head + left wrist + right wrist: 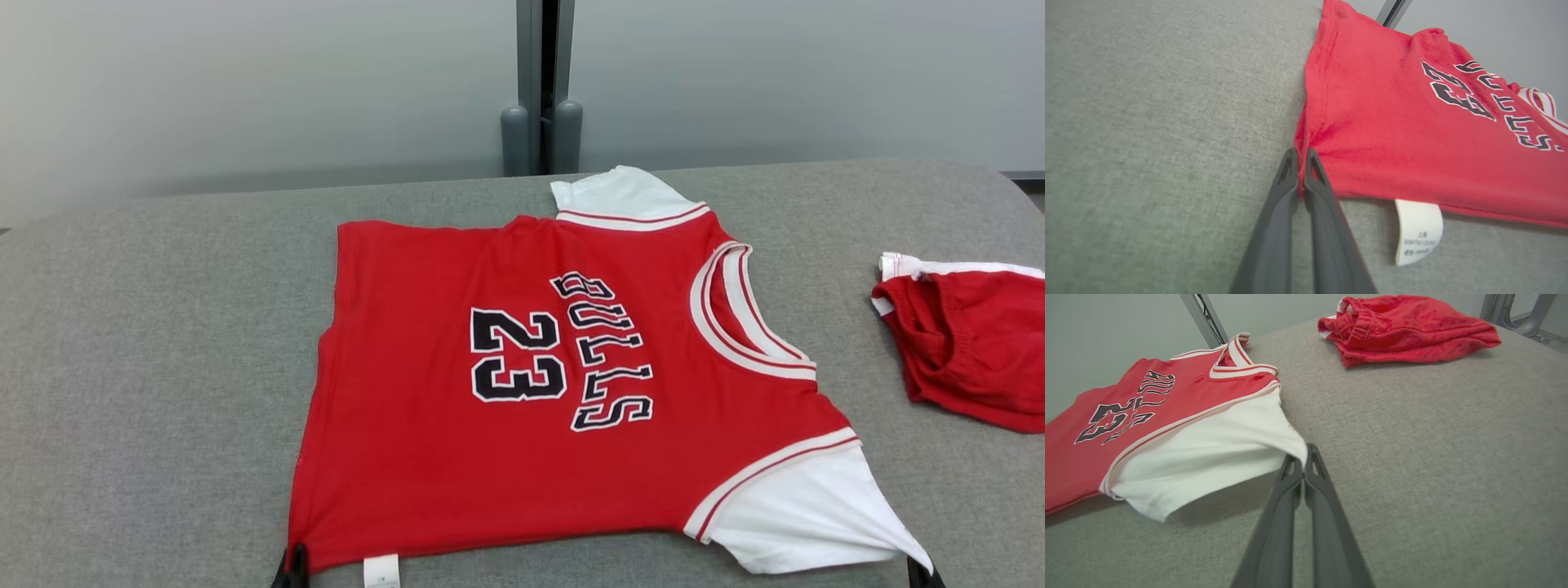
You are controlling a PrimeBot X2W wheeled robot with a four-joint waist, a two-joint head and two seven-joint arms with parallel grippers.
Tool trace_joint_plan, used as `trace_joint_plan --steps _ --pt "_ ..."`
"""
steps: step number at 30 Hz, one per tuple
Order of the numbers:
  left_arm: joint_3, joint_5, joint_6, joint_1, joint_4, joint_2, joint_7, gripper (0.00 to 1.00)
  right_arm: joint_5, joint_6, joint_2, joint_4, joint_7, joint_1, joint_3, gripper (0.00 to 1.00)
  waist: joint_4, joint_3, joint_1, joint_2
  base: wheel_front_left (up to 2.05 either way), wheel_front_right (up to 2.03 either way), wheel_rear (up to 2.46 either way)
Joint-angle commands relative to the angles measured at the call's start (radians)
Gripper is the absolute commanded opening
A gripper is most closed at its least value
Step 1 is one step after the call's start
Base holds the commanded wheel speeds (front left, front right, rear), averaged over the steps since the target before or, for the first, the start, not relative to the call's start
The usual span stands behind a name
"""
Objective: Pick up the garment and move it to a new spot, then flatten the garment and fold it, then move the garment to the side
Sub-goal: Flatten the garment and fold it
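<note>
While left tool [1301, 157] and right tool [1301, 457] pinch its near edge, the jersey [457, 457] lies crosswise, collar [700, 310] rightward.

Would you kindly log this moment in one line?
jersey: spread out on table | left fingers: shut on hem corner | right fingers: shut on sleeve tip

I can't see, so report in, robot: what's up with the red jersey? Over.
Left gripper shut on jersey, hem corner. Right gripper shut on its white sleeve tip. Jersey spread out. Red shorts apart, not blocking.
</note>
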Motion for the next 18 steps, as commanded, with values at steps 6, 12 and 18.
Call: trace_joint_plan --steps 6,12,18 --pt "-0.017 0.018 -0.002 0.062 -0.061 -0.005 -0.005 0.00 0.010 0.000 -0.002 -0.043 -0.005 0.030 -0.010 0.00 0.014 0.002 0.0003 0.0000 0.00 0.00 0.00" --pt "-0.048 0.021 -0.002 -0.019 -0.139 -0.008 -0.005 0.00 0.049 0.000 -0.002 -0.084 -0.005 -0.074 0.015 0.00 0.032 0.019 0.0003 0.0000 0.00 0.00 0.00" --pt "-0.059 -0.009 -0.002 -0.133 -0.148 -0.009 -0.004 0.00 0.038 0.000 -0.001 -0.073 -0.005 -0.230 0.044 0.00 0.040 0.053 0.0003 0.0000 0.00 0.00 0.00"
